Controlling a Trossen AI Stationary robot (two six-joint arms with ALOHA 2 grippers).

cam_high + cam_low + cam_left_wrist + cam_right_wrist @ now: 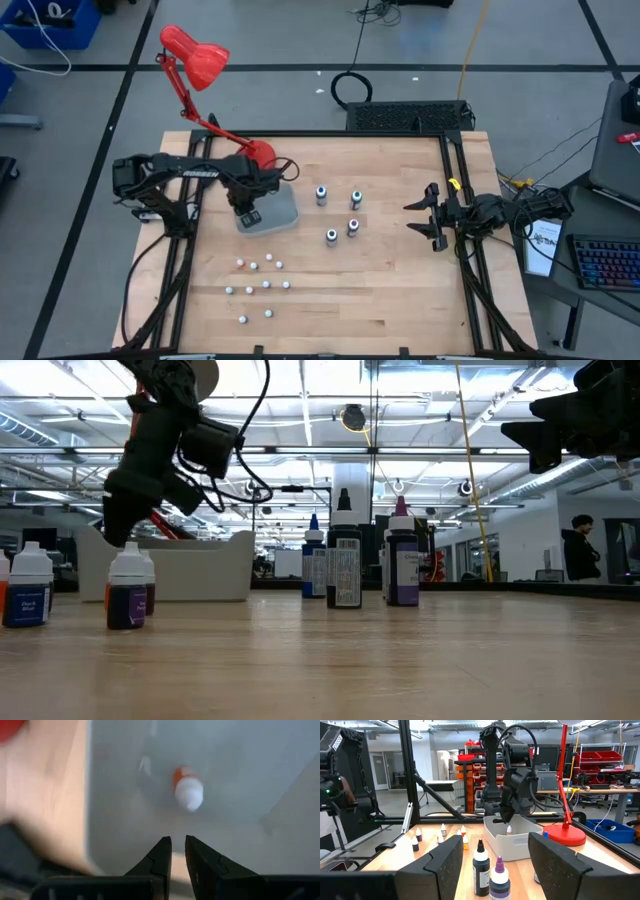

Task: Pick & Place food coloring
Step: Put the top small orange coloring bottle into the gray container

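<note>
My left gripper (248, 213) hangs slightly open over the translucent grey tray (283, 213) at the table's left, fingers pointing down with nothing between them (178, 851). Below it, inside the tray, is one small food coloring bottle (188, 790) with an orange body and a white cap, apart from the fingers. Several small white-capped bottles (262, 285) stand on the table nearer the front edge. Several larger bottles (340, 212) stand at the table's middle. My right gripper (418, 218) waits open at the right side, held level above the table.
A red desk lamp (195, 55) stands with its base (262, 153) just behind the tray, and its arm rises toward the far left. A black frame (455, 200) runs along the table's edges. Bare wood lies between the middle bottles and my right gripper.
</note>
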